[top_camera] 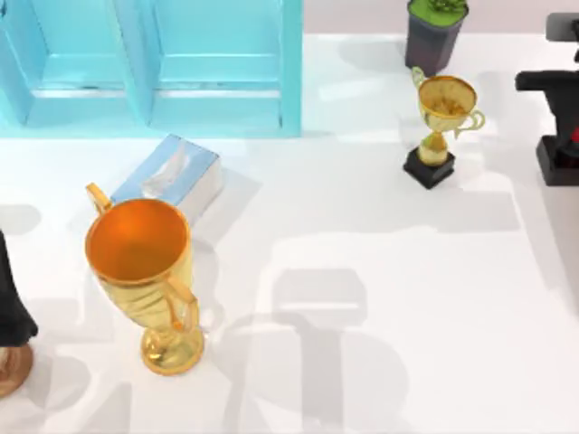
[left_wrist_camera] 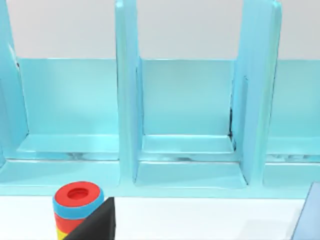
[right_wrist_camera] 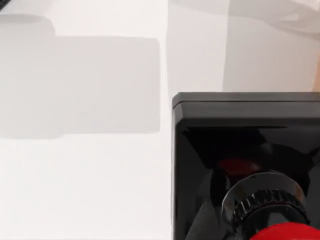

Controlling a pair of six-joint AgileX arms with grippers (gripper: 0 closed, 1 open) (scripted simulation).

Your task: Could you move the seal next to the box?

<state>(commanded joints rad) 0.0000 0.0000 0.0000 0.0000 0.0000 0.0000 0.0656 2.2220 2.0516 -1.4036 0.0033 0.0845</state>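
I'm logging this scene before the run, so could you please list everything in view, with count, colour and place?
Seal: one, red knob on a black square base, right edge of the table, under the right arm.
Tissue box: one, pale blue and white, left of centre, in front of the shelf.
Large trophy: one, gold with an orange bowl, front left, just in front of the tissue box.
Small trophy: one, gold on a black base, back right.
Plant pot: one, dark with a green plant, back right, behind the small trophy.
Shelf: one, light blue, back left.
Stacked rings: one stack, red, blue and yellow, in front of the shelf.
Table: one, white.
Left arm: black, left edge.
Right arm: black, right edge, above the seal.
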